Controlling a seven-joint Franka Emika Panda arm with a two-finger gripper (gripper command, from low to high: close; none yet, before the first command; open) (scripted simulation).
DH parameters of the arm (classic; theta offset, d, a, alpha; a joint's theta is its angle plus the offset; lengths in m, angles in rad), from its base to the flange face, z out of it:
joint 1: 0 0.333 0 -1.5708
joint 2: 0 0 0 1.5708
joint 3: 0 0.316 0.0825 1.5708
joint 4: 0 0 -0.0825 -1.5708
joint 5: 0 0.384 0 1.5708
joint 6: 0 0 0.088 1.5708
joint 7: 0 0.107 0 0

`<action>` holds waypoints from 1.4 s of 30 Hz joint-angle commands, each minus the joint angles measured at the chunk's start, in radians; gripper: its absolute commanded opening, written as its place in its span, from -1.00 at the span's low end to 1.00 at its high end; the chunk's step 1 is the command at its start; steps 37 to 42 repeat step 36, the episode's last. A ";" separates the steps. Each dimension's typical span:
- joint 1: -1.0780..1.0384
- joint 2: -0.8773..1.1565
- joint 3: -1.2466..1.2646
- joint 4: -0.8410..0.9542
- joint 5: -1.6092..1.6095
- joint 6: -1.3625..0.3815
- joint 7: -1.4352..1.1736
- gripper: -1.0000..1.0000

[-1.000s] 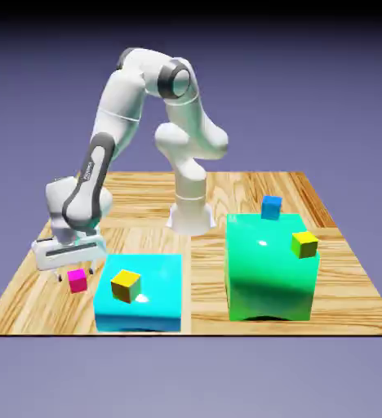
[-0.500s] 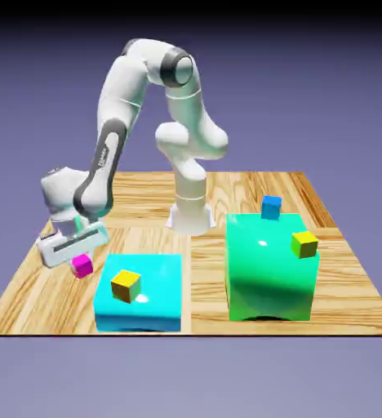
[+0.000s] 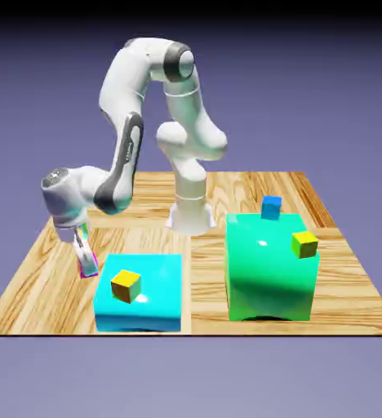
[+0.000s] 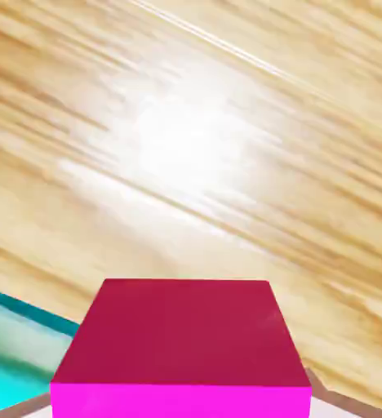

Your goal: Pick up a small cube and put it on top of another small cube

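Observation:
My gripper (image 3: pixel 87 268) hangs low over the wooden table (image 3: pixel 55 286) at the exterior view's left, just left of the big cyan block (image 3: pixel 139 292). It is shut on the small magenta-pink cube (image 3: pixel 86 275), of which only a sliver shows past the fingers there. In the hand view the same cube (image 4: pixel 182 343) fills the bottom middle, held just above the wood, with a grey fingertip (image 4: pixel 329 397) peeking out beside it. A yellow small cube (image 3: pixel 126 286) rests on top of the cyan block.
A big green block (image 3: pixel 269 273) stands right of the cyan one and carries another yellow cube (image 3: pixel 305 243). A blue cube (image 3: pixel 271 207) sits on top of the green block, near its back edge. An edge of the cyan block (image 4: pixel 11 343) shows at the hand view's lower left.
The jaws have shut on the magenta cube. The hand has turned edge-on to the exterior camera and shifted slightly right toward the cyan block, carrying the cube.

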State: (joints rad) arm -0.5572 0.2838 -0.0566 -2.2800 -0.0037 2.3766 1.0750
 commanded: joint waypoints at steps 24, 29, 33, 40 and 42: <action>0.719 -0.647 0.349 -0.082 0.164 -0.583 0.094 -1.00; 0.798 -0.686 0.356 -0.138 0.261 -0.565 0.192 -1.00; 0.809 -0.657 0.379 -0.252 0.280 -0.422 0.186 -1.00; 0.806 -0.665 0.372 -0.217 0.274 -0.466 0.188 1.00; 0.806 -0.665 0.372 -0.217 0.274 -0.466 0.188 1.00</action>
